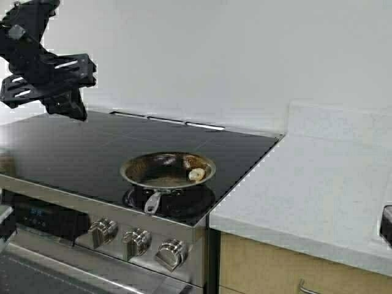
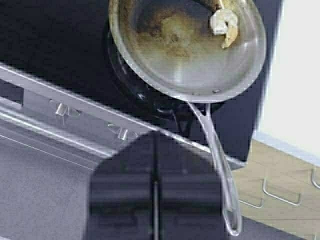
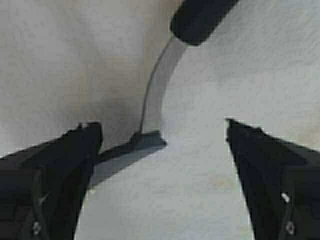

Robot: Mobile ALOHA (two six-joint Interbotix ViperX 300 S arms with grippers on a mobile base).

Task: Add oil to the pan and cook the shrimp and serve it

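The pan (image 1: 160, 179) sits on the front right burner of the black cooktop, its loop handle (image 2: 220, 165) pointing toward the stove's front edge. One pale curled shrimp (image 1: 196, 174) lies at the pan's right side on the browned inside (image 2: 185, 65); the same shrimp (image 2: 222, 22) shows in the left wrist view. My left gripper (image 2: 156, 135) is shut and empty, raised high at the stove's far left (image 1: 67, 104). My right gripper (image 3: 160, 125) is open low over the white counter, straddling a spatula (image 3: 157, 85) with a black grip. The oil is out of view.
Stove knobs (image 1: 138, 240) line the steel front panel. A white counter (image 1: 306, 184) runs to the right of the cooktop, with wooden cabinet fronts (image 2: 280, 185) below. A bit of my right arm (image 1: 386, 225) shows at the right edge.
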